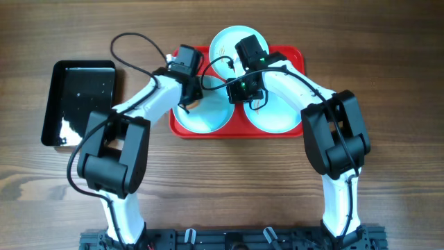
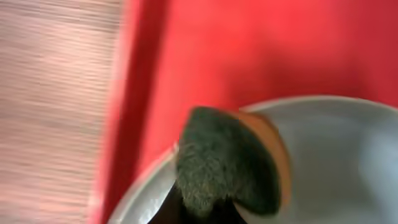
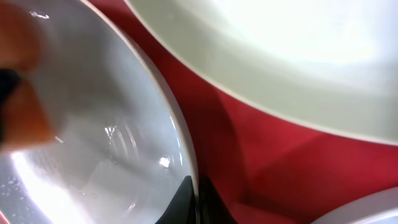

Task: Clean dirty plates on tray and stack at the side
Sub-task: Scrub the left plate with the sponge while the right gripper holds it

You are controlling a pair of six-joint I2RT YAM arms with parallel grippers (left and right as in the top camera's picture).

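The red tray (image 1: 300,55) holds three pale blue plates. One plate (image 1: 225,43) lies at the back, one (image 1: 208,119) at the front left and one (image 1: 277,117) at the front right. My left gripper (image 1: 190,96) is shut on an orange sponge with a dark green scrub side (image 2: 224,162), pressed on the front-left plate (image 2: 336,162) near its rim. My right gripper (image 3: 196,200) is shut on that same plate's (image 3: 93,137) right rim, one finger inside and one outside. The sponge (image 3: 25,112) shows as an orange blur at the left of the right wrist view.
A black rectangular tray (image 1: 80,101) lies on the wooden table (image 1: 388,76) left of the red tray. The right arm reaches over the red tray's middle, the left arm over its left part. The back plate (image 3: 280,43) lies close to the held rim.
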